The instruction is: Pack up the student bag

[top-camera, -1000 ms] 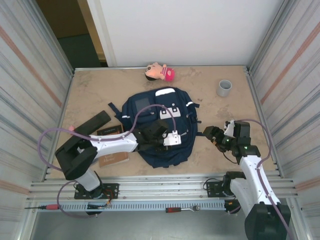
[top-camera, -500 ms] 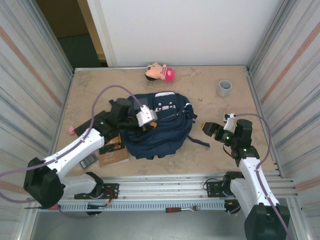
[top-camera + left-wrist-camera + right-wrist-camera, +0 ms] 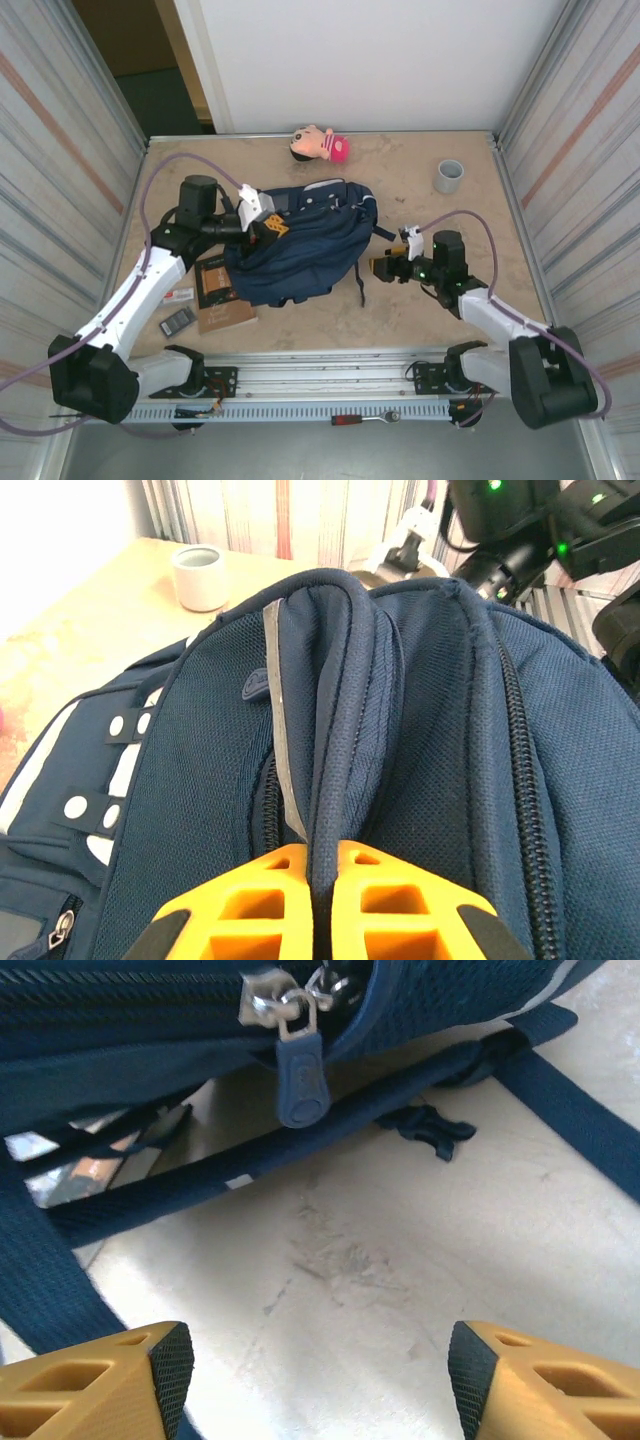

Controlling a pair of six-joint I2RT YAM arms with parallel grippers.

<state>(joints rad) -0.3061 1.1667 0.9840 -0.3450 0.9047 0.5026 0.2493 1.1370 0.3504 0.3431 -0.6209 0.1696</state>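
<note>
the right gripper (image 3: pixel 320 1380) stands wide apart, its orange fingertips (image 3: pixel 95 1385) at the two bottom corners with bare beige table (image 3: pixel 390 1260) between them. the navy backpack (image 3: pixel 140 1020) spans the top, a blue zipper pull (image 3: pixel 303 1080) hanging from it. a dark strap (image 3: pixel 300 1150) crosses below, beside a small buckle (image 3: pixel 432 1128) lying on the table.

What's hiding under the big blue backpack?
A brown book sticks out from under the backpack, near its left edge. Whatever else lies beneath is covered by the fabric.
</note>
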